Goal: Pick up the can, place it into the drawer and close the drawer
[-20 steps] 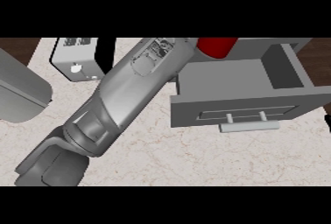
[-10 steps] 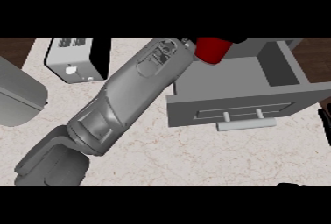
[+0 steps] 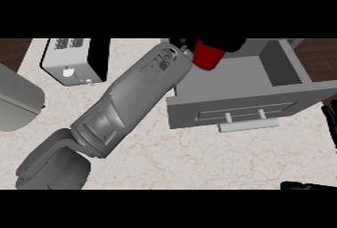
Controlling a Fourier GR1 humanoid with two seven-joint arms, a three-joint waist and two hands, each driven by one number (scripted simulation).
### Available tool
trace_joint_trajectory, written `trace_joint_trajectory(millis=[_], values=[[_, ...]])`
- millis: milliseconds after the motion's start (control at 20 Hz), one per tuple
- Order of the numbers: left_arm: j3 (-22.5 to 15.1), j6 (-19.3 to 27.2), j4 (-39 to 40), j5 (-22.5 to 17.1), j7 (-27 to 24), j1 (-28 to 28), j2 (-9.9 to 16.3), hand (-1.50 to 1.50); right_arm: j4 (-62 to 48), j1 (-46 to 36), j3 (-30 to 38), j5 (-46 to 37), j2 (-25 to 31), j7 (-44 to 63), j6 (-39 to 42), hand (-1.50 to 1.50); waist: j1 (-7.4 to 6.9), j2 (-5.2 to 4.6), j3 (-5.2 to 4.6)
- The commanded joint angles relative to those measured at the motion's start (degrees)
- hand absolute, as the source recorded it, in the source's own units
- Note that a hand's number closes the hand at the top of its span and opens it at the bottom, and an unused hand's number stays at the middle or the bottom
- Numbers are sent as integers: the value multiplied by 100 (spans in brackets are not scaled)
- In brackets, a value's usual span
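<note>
Left arm is reaching diagonally across the desk (image 3: pixel 197 160) toward the top of the head view. Left hand (image 3: pixel 186 46) is mostly hidden behind the wrist and cut by the frame edge; only a few dark fingers are showing beside the can (image 3: pixel 209 54), apparently wrapping it, so I'm reading it as pinching the can.

Can is red, sitting up at the top edge, hanging over the back-left corner of the open drawer (image 3: pixel 244 84). Can't tell whether it's clear of the drawer floor or touching it. Its long axis is running roughly top to bottom in the view, tilted slightly, lower end pointing into the drawer cavity.

Key relation: can is lying just right of the left hand's fingers and directly above the drawer's back-left interior, so the release spot looks to be below and slightly right of where it's hanging. Drawer is pulled well out, front panel and handle (image 3: pixel 245 125) facing the lower edge.

Right hand (image 3: pixel 309 185) is only peeking in at the lower right corner, dark fingers barely showing; can't tell its state. It's lying nearer the handle than the left hand is, so it looks the better candidate for the closing push.

A grey box (image 3: pixel 69 62) is standing at upper left, well apart from the drawer.
</note>
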State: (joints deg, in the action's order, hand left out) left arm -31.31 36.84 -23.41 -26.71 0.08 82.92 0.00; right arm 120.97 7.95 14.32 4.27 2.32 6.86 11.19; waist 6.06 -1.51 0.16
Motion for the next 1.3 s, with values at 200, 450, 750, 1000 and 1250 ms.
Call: trace_joint_trajectory(millis=[200,450,750,1000,1250], values=[[-301,234,375,-161,-45,107,0,-150,-99,-138,-87,-39,-12,-103,20,-150,103,-31,4],[-472,522,295,-329,-166,-83,0,-150,-51,-304,-66,-21,117,115,15,-150,146,-38,0],[-486,749,359,-530,-242,-87,0,-150,263,-211,-49,124,105,334,1,-150,172,-24,-4],[-436,862,337,-687,-478,-74,0,-150,141,-106,-22,-431,271,-296,72,-150,169,-41,2],[-452,845,132,-954,-435,-120,0,-150,484,-377,-254,-1264,515,-412,-47,-150,77,-30,-5]])
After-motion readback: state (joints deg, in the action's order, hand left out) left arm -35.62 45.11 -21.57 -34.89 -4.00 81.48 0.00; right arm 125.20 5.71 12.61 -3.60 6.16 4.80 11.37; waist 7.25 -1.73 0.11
